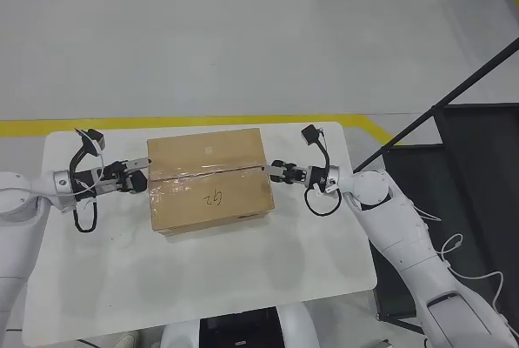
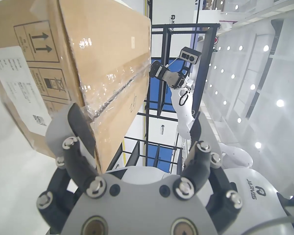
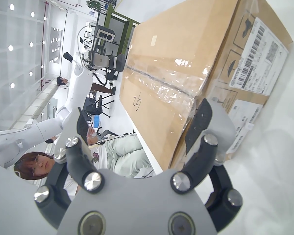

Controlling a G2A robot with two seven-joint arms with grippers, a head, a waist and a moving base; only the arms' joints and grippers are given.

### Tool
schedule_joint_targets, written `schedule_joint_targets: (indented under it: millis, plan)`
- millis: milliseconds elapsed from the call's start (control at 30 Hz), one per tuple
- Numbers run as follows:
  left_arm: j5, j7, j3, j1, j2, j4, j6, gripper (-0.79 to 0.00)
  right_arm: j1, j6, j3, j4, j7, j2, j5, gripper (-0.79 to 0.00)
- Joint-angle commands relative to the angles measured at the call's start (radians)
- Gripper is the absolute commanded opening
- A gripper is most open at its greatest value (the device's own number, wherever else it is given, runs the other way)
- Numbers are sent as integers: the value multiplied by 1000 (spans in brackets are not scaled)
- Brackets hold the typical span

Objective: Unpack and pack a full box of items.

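Note:
A closed cardboard box (image 1: pixel 210 179) sits mid-table, its top seam sealed with clear tape (image 1: pixel 209 170) and a handwritten mark on the lid. My left gripper (image 1: pixel 139 173) stands open at the box's left end, level with the taped seam; in the left wrist view one finger (image 2: pixel 79 125) rests against the box (image 2: pixel 93 57) end by the tape. My right gripper (image 1: pixel 279 169) stands open at the box's right end on the same seam; in the right wrist view one finger (image 3: pixel 201 121) lies by the box (image 3: pixel 171 74) corner. Printed labels (image 3: pixel 259 54) cover that end.
The white table (image 1: pixel 311 252) has free room in front of the box. A dark metal rack (image 1: pixel 476 165) stands off the table's right side. A yellow floor line (image 1: pixel 68 127) runs behind the table.

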State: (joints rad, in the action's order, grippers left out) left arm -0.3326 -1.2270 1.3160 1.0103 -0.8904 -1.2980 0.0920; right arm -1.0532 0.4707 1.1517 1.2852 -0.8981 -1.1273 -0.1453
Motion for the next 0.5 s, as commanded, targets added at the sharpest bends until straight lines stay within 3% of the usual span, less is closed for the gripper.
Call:
schedule_joint_targets:
  millis: [0, 467]
  plan:
    - [0, 2, -6, 2, -1, 10, -1, 0, 0, 1, 1, -2, 0, 0, -2, 0]
    - [-27, 13, -90, -57, -26, 115, 36, 0, -7, 3, 10, -3, 5, 6, -4, 0]
